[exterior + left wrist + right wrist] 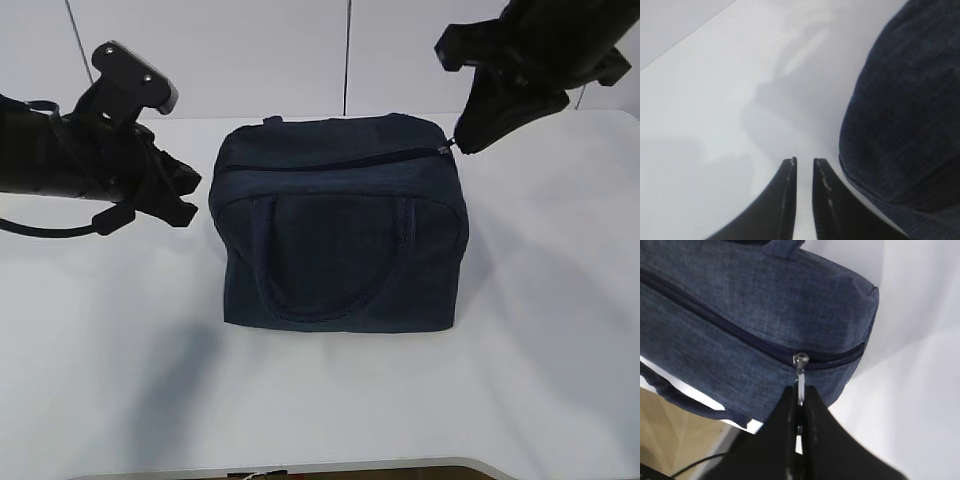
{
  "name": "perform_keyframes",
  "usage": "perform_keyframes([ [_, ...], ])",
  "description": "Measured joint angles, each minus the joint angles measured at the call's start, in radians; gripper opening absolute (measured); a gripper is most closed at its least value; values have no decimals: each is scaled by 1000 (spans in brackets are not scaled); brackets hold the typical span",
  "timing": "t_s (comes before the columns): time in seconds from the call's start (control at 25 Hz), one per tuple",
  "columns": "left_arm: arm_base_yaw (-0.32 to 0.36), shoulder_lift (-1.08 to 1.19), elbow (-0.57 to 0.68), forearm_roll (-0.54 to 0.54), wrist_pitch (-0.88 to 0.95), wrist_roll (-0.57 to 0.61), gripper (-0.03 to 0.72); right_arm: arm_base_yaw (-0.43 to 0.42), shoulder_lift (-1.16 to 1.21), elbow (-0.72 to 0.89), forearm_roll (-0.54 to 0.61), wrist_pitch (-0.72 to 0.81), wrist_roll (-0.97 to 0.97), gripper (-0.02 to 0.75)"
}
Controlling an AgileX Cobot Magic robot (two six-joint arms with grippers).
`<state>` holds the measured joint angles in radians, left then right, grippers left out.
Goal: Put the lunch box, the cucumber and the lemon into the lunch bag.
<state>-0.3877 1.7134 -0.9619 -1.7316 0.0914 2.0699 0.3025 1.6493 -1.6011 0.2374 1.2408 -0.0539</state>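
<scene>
The dark navy lunch bag [340, 230] stands upright in the middle of the white table, its top zipper [340, 162] closed along its length. My right gripper [460, 145] hangs at the bag's right end, shut on the silver zipper pull [800, 371]; in the right wrist view the gripper [800, 390] pinches the pull just below the slider. My left gripper [185, 195] hovers just left of the bag [905, 100], apart from it. In the left wrist view its fingers [804, 161] stand a narrow gap apart with nothing between. Lunch box, cucumber and lemon are out of view.
White tabletop [120, 350] surrounds the bag on all sides. The table's front edge [300, 468] runs along the bottom of the exterior view. A white wall [260, 50] stands behind. A black cable [50, 230] trails from the left arm.
</scene>
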Motion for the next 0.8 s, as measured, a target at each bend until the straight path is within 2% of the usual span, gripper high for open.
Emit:
perform_keyframes([
  [0.32, 0, -62, 0, 105, 10, 0, 176, 0, 0, -14, -7, 5, 212, 5],
  [0.44, 0, -112, 0, 116, 99, 0, 225, 0, 0, -14, -19, -13, 320, 5],
  [0.56, 0, -146, 0, 126, 236, 11, 241, 0, 0, -14, -23, -47, 418, 5],
  [0.68, 0, -153, 0, 135, 368, 71, 246, 0, 0, -14, -11, -81, 508, 5],
  [0.8, 0, -153, 0, 137, 422, 146, 248, 0, 4, -14, 35, -96, 535, 5],
])
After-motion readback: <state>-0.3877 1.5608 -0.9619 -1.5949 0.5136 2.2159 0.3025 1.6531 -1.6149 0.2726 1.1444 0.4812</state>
